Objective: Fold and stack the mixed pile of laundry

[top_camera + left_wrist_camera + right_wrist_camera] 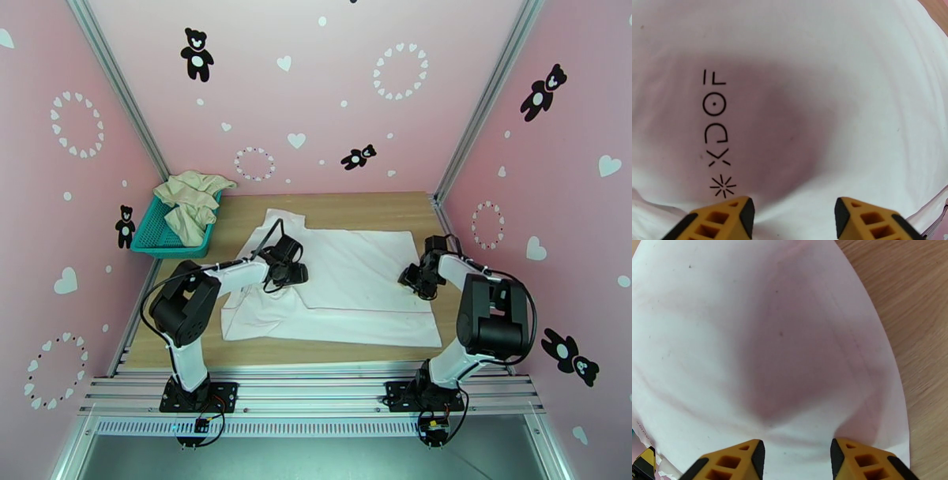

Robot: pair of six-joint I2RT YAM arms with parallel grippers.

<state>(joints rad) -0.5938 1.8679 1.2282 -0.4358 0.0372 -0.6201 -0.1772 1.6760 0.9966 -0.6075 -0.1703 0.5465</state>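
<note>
Two garments lay well apart. The shirt [355,268] was spread across the middle of the table [355,207], mostly flat, with its near left part rumpled and doubled over. The cream garment [188,207] sat crumpled in the basket [158,241] at the far left corner, spilling over the far rim.

The left gripper [291,272] was low over the left part of the shirt, near the neck. From its wrist camera, the left gripper [794,213] had its yellow fingertips [730,215] spread, with nothing pinched between them. White shirt [829,79] cloth lay beyond, carrying a soft shadow and small black lettering [717,118] with a starburst mark at one end. Whether the tips touched the cloth could not be told.

The right gripper [415,278] was at the right edge of the shirt. Its own camera showed the right gripper [797,455] likewise spread and gripping nothing. Ahead lay the shirt [711,338], faintly creased, its hem curving down the right side, with bare table [916,299] beyond it.
</note>
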